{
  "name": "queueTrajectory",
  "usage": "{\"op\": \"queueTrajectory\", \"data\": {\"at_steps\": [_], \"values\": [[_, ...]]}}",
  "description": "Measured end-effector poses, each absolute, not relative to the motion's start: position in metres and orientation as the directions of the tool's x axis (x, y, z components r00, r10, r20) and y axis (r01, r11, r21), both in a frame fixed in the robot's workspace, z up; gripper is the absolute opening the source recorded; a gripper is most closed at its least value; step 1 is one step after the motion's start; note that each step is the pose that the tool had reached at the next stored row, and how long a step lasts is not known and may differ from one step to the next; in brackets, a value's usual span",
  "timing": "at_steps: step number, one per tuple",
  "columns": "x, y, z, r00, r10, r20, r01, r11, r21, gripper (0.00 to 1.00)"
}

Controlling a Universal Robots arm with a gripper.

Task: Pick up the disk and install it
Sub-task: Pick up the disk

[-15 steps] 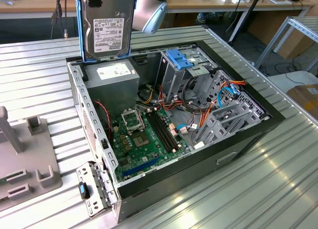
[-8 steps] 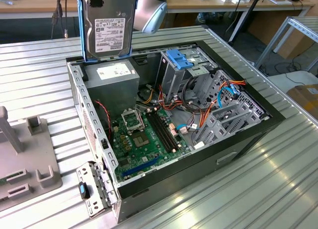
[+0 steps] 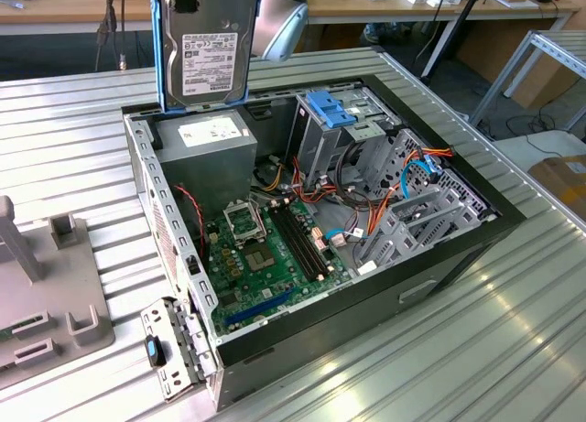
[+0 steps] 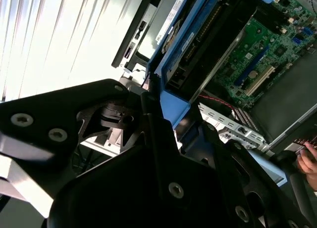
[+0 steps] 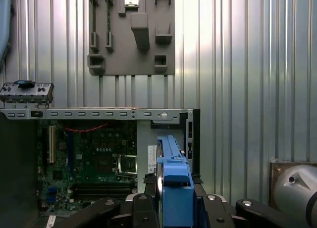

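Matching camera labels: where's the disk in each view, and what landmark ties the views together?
Exterior view: the disk hangs upright at the picture's upper left, above the grey power supply.
Second wrist view: edge-on, blue frame toward the camera, beside the motherboard.
First wrist view: edge-on, gripped in the hand.
Shared landmark: the green motherboard.

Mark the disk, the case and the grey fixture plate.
disk (image 3: 209,47): exterior view, on the label of its metal face.
case (image 3: 366,310): exterior view, on its black outer side wall.
fixture plate (image 5: 121,57): first wrist view, on a bare flat patch.
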State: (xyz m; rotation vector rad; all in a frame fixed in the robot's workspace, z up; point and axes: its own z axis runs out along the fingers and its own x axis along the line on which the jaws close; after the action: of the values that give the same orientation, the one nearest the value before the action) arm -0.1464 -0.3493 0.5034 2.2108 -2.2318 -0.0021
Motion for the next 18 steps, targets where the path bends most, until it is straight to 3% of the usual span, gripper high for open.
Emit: {"op": "queueTrajectory", "data": {"at_steps": [18], "values": [[-0.107,-0.349,0.503,-0.009,-1.0,-0.001,-1.0,0.009,0.001,0.37]]}}
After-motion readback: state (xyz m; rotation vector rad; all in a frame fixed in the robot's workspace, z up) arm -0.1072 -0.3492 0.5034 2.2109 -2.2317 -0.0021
